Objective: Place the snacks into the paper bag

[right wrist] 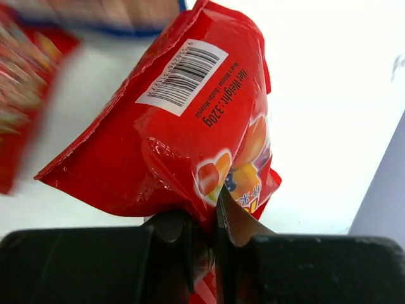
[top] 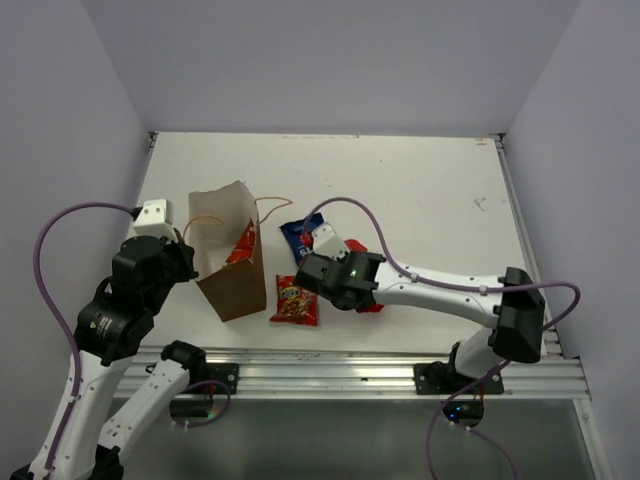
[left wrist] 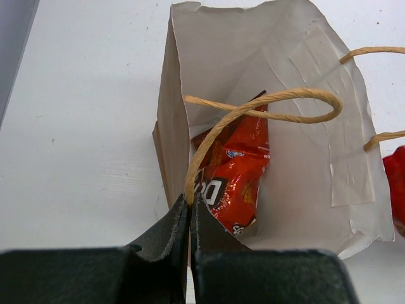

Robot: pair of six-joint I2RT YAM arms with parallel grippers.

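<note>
While the left gripper (left wrist: 190, 212) pinches one twisted handle (left wrist: 266, 104) of the paper bag (top: 235, 288), standing left with the chip bag (left wrist: 234, 171) inside, the right gripper (right wrist: 205, 215) clamps the red candy packet (right wrist: 183, 145) just right of it. The floppy packet could catch the bag and topple it.

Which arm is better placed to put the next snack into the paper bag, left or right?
Right. The right tool is shut on a red packet near the paper bag. The left tool pinches the bag's handle, so it is not free.
</note>
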